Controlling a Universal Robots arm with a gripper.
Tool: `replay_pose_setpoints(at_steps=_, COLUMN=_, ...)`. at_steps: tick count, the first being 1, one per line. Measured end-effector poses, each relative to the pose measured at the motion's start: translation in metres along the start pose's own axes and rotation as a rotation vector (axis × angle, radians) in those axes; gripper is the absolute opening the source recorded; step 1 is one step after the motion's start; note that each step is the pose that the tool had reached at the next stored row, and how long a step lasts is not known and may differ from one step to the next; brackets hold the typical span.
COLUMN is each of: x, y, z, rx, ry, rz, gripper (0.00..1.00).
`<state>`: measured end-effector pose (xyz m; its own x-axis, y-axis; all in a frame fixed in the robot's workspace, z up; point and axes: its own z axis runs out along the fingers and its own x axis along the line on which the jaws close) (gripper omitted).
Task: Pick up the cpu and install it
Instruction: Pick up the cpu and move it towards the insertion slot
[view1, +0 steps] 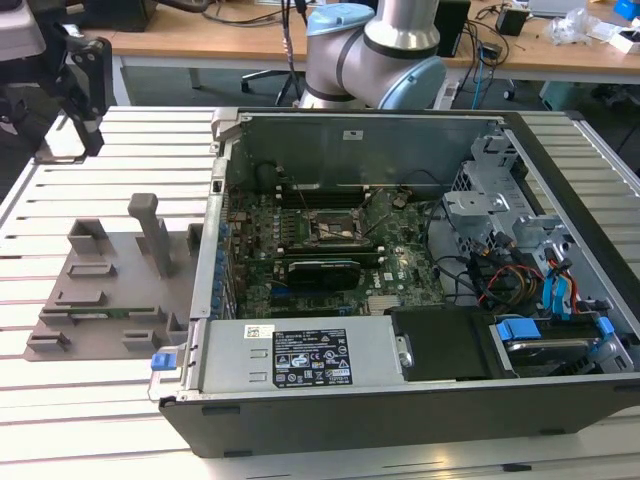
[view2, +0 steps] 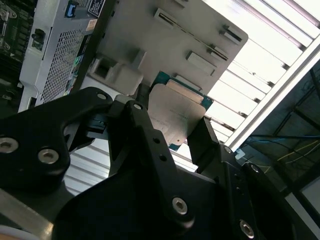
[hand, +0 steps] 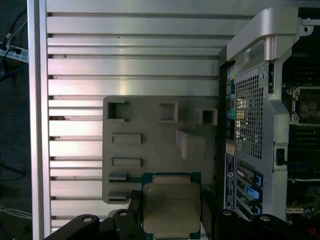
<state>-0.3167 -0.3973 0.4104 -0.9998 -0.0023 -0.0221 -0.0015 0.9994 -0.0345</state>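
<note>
The cpu is a flat square chip with a silvery lid and a green rim, held between my gripper's two black fingers. In the second wrist view the cpu sits the same way inside the gripper. It hangs well above the grey fixture. In the exterior view the black gripper is high over the table's far corner at that view's left. The dark socket frame lies on the motherboard inside the open case.
The open computer case lies on the slatted metal table, with drive bays and cables at the exterior view's right. The grey fixture with slots and posts stands beside the case. The arm's base rises behind the case.
</note>
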Motion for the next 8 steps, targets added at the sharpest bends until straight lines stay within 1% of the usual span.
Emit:
replay_pose_setpoints(at_steps=3, x=-0.0018, y=0.0001, z=0.0004, rx=0.0001, ry=0.0000, rz=0.000, gripper=0.55)
replay_pose_setpoints(at_steps=6, x=-0.0056, y=0.0004, z=0.0011, rx=0.0006, ry=0.0000, rz=0.000, gripper=0.55)
replay_pose_setpoints(at_steps=8, x=-0.0069, y=0.0004, z=0.0014, rx=0.0009, ry=-0.0001, rz=0.000, gripper=0.55)
